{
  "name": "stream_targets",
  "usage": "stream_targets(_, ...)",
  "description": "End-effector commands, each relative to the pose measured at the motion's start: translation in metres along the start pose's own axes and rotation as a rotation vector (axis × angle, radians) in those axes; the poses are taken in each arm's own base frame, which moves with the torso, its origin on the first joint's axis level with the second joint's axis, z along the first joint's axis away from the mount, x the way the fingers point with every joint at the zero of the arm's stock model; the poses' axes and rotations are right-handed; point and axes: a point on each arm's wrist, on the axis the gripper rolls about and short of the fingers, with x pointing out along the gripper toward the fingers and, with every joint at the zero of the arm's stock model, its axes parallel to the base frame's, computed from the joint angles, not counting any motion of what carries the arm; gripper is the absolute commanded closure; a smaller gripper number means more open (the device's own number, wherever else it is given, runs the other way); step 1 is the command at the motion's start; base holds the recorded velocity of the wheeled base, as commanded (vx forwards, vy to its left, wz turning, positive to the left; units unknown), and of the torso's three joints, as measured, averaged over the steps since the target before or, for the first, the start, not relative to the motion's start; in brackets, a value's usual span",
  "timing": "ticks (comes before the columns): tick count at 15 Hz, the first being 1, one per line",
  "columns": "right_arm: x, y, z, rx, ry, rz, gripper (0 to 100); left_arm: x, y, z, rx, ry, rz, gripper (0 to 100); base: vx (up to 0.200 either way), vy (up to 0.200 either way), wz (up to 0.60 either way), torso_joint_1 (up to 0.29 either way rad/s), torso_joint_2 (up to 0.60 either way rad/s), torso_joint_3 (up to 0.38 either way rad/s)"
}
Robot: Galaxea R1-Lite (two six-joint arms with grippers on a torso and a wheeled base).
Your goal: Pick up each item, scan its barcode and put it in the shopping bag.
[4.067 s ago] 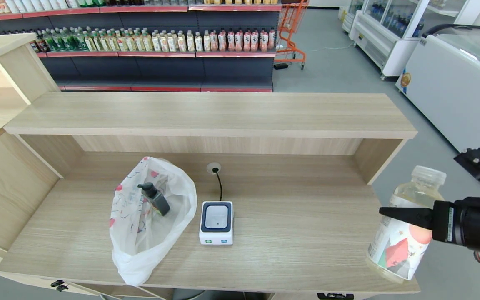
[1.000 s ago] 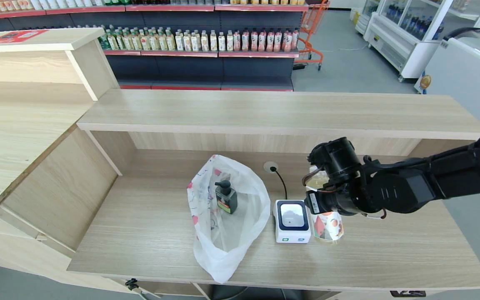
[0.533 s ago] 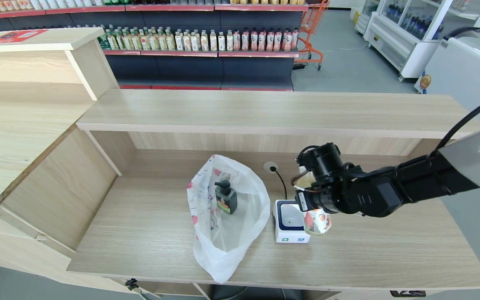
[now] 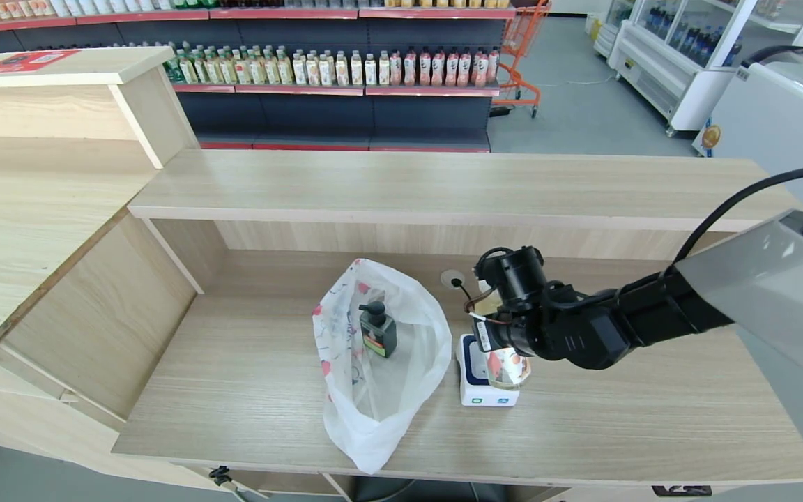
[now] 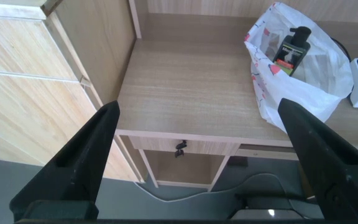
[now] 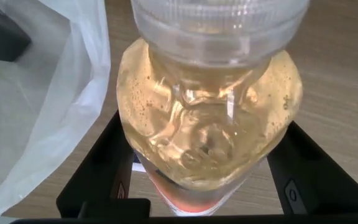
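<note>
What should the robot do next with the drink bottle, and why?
Probably lower the bottle a little and turn its label toward the scanner. The right gripper holds it over the scanner, beside the open shopping bag, so scanning likely comes before bagging.

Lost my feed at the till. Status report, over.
Right gripper shut on drink bottle, over scanner. Left gripper open, clear of counter. Pump bottle in shopping bag; bag mouth open, unobstructed.
</note>
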Motion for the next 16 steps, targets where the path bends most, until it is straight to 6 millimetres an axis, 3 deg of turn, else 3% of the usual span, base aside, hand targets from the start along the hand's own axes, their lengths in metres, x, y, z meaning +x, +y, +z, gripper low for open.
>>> stream_targets(1, 0.01, 0.008, 0.0, -0.004, -0.002, 0.006, 100, 0.0, 0.0, 0.0, 0.0, 0.0, 0.0, 0, 0.0, 0.0, 0.0, 0.0, 0.0, 0.0)
stream_targets(6, 0.011, 0.011, 0.0, -0.008, -0.004, 0.01, 100, 0.0, 0.0, 0.0, 0.0, 0.0, 0.0, 0, 0.0, 0.0, 0.0, 0.0, 0.0, 0.0)
stream_targets(10, -0.008, 0.0, 0.02, 0.026, -0.067, 0.009, 100, 0.0, 0.0, 0.0, 0.0, 0.0, 0.0, 0, 0.0, 0.0, 0.0, 0.0, 0.0, 0.0)
stream_targets(12, -0.03, -0.01, 0.034, 0.053, -0.117, 0.012, 100, 0.0, 0.0, 0.0, 0.0, 0.0, 0.0, 0, 0.0, 0.0, 0.0, 0.0, 0.0, 0.0)
stream_targets(16, -0.101, -0.037, 0.056, 0.122, -0.284, 0.042, 100, 0.0, 0.0, 0.0, 0.0, 0.0, 0.0, 0, 0.0, 0.0, 0.0, 0.0, 0.0, 0.0)
